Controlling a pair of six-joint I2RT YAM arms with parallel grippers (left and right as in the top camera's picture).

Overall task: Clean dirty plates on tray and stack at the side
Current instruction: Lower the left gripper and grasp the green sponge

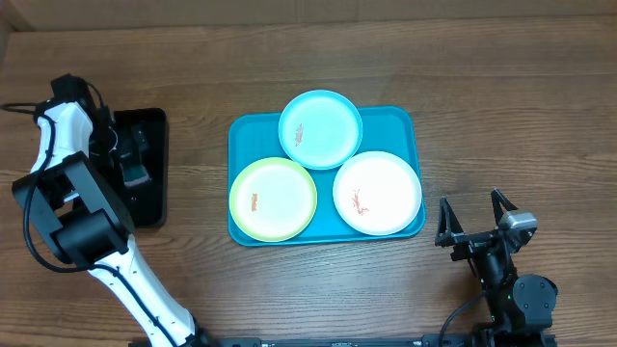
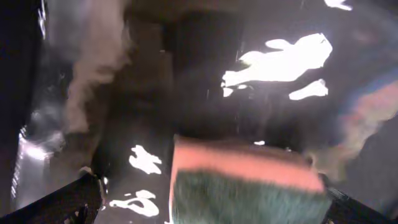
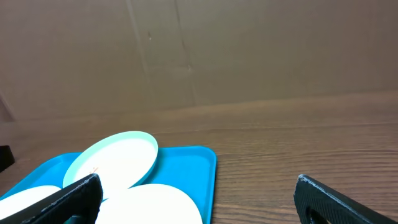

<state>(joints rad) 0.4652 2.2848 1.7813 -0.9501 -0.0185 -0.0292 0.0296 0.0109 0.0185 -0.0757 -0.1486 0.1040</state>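
The turquoise tray [image 1: 397, 121] lies at the table's middle with three plates on it. The light blue plate [image 1: 320, 128] is at the back, the yellow-green plate [image 1: 273, 199] front left, the white plate [image 1: 377, 193] front right. Each has an orange-red smear at centre. My left gripper [image 1: 133, 154] hangs over the black tray [image 1: 149, 207] at far left. In the left wrist view its fingers [image 2: 211, 199] stand open around a green and orange sponge [image 2: 249, 186], with a gap on the left side. My right gripper [image 1: 472, 226] is open and empty, right of the turquoise tray.
The right wrist view shows the turquoise tray's right corner [image 3: 196, 163], the light blue plate [image 3: 115, 158] and the white plate [image 3: 149, 205] ahead on the left, with bare wood [image 3: 280, 155] on the right. A brown cardboard wall [image 3: 199, 56] stands behind the table.
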